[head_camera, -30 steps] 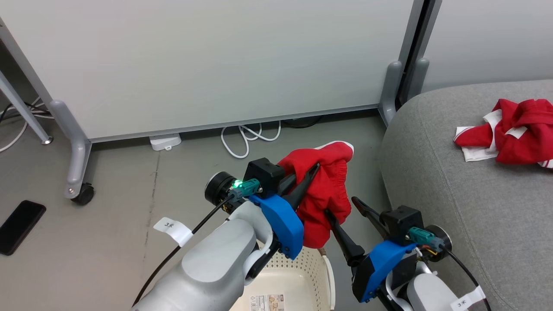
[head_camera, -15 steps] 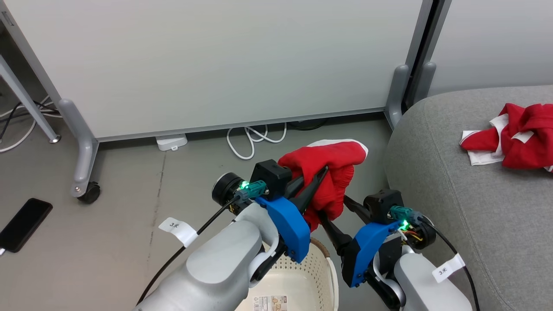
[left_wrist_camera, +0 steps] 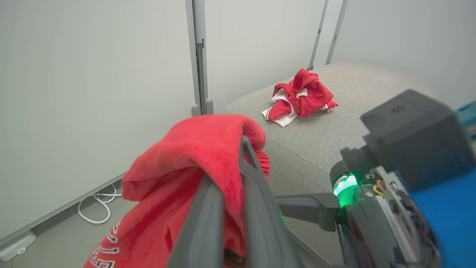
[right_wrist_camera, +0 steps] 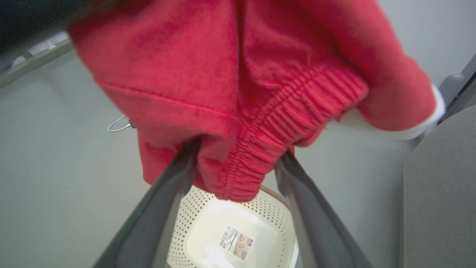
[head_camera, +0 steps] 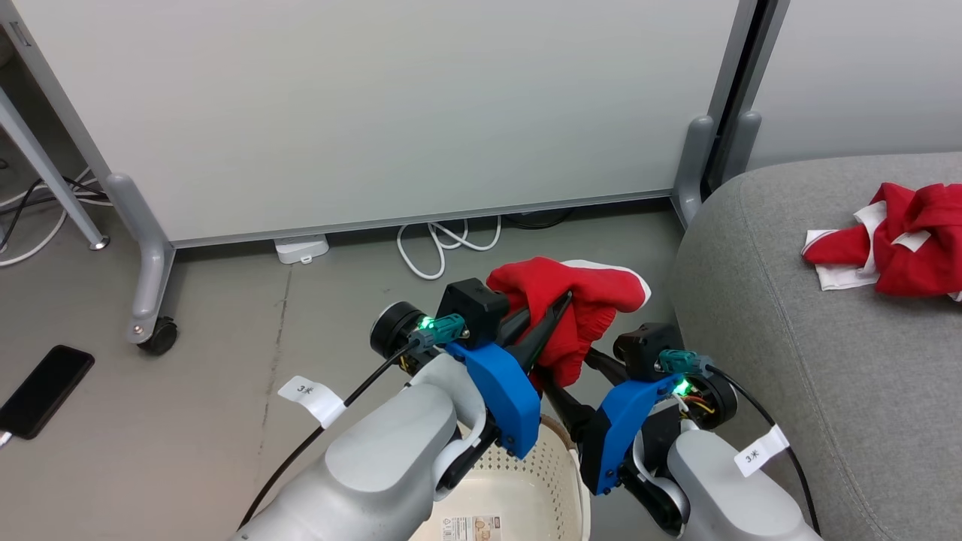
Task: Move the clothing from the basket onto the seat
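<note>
floor (head_camera: 225, 300): basket (head_camera: 541, 473), phone (head_camera: 45, 391), white cable (head_camera: 443, 240) | sofa (head_camera: 789, 338): red garment (head_camera: 902, 248)

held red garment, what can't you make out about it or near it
- held red garment: lettering cut off by the bottom edge, left wrist view.
- right gripper: fingertips hidden behind the cloth, right wrist view; touching it or not, cannot tell.
- basket: partly hidden by the left forearm, head view; its label too small to read.
- second red garment: cut off by the right edge, head view.
</note>
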Available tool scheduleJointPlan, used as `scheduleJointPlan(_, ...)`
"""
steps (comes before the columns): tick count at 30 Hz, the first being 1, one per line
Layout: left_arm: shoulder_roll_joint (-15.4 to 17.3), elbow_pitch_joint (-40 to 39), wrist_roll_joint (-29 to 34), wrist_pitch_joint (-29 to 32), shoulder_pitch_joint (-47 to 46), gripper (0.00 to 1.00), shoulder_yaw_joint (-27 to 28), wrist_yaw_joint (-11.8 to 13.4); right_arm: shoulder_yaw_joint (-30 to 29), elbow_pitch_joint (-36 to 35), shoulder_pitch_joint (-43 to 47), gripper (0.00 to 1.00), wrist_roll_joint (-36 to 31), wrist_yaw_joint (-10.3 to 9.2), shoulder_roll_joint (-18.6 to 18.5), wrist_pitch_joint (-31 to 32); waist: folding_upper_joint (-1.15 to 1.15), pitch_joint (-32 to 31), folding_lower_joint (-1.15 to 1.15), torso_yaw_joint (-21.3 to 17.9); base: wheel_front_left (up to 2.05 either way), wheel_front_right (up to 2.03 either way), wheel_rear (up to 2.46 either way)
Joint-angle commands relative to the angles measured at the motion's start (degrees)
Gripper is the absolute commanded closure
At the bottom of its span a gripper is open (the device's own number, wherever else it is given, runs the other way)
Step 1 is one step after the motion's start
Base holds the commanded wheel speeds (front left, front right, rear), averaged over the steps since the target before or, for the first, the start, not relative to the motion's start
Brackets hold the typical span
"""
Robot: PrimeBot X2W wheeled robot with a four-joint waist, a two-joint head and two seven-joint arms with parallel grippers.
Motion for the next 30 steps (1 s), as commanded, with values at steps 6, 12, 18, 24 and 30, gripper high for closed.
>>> scheduleJointPlan(6, 0.0, 0.4, -0.4, -0.6, -1.0, 1.0, -0.3, -0.5, 1.4, 2.8, -1.9, 1.0, 1.6, 0.03, 0.0, -2.3, 0.0, 0.0, 0.0, -0.3, 0.0, 0.0, 0.0)
scheduleJointPlan(12, 0.1, 0.9, -0.5, -0.8, -1.3, 1.0, -0.3, -0.4, 2.1, 4.8, -2.6, 1.0, 2.5, 0.03, 0.0, -4.3, 0.0, 0.1, 0.0, -0.5, 0.0, 0.0, 0.0)
scheduleJointPlan(18, 0.2, 1.2, -0.7, -1.0, -1.3, 1.0, -0.4, -0.4, 2.9, 6.0, -3.2, 1.0, 3.2, 0.03, 0.0, -5.6, 0.0, 0.2, 0.0, -0.8, 0.0, 0.0, 0.0)
scheduleJointPlan(24, 0.2, 1.4, -0.8, -1.1, -1.4, 1.0, -0.5, -0.3, 3.6, 7.0, -3.9, 1.0, 3.8, 0.03, 0.0, -6.5, 0.0, 0.3, 0.0, -0.9, 0.0, 0.0, 0.0)
scheduleJointPlan(30, 0.4, 1.6, -0.4, -1.5, -1.2, 0.0, -0.5, 0.4, 4.2, 7.6, -4.1, 1.0, 4.5, 0.03, 0.0, -7.1, 0.0, 0.3, 0.0, -0.9, 0.0, 0.0, 0.0)
